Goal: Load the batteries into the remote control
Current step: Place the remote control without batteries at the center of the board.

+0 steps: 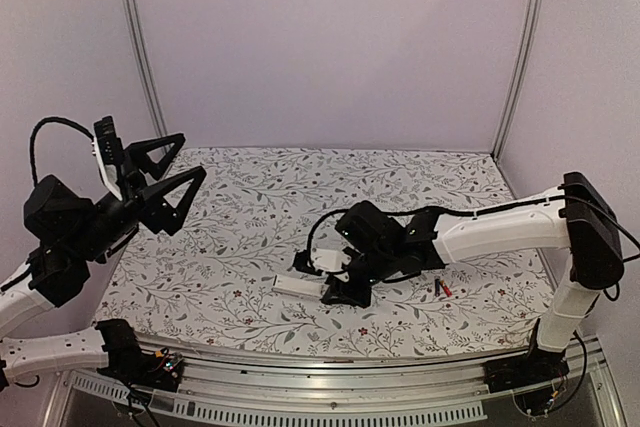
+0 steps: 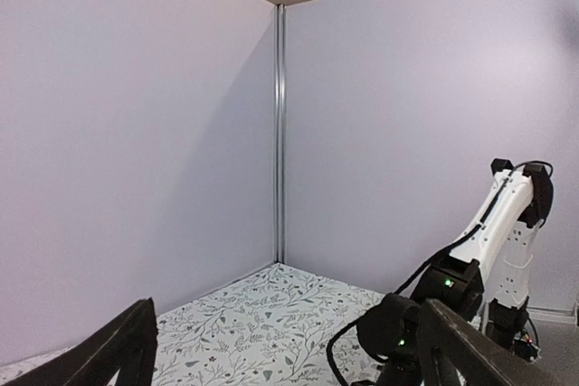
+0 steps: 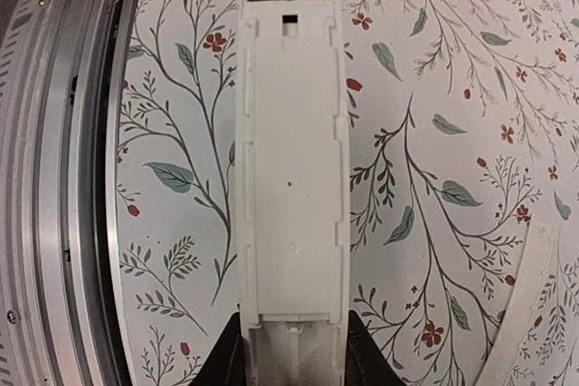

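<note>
Remote control (image 1: 296, 286): white bar held in the right gripper, just above the floral cloth (image 1: 250, 197)
Right gripper (image 1: 338, 292): low above the cloth, at the bar's right end
Batteries (image 1: 440, 288): one red, one dark, side by side on the cloth, right of that gripper and apart from it
Left gripper (image 1: 192, 155): raised over the cloth's left edge, fingers spread wide

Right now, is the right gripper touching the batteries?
Apart. Top external view: the batteries lie on the cloth, with bare cloth between them and the right gripper, which grips the remote control.
</note>
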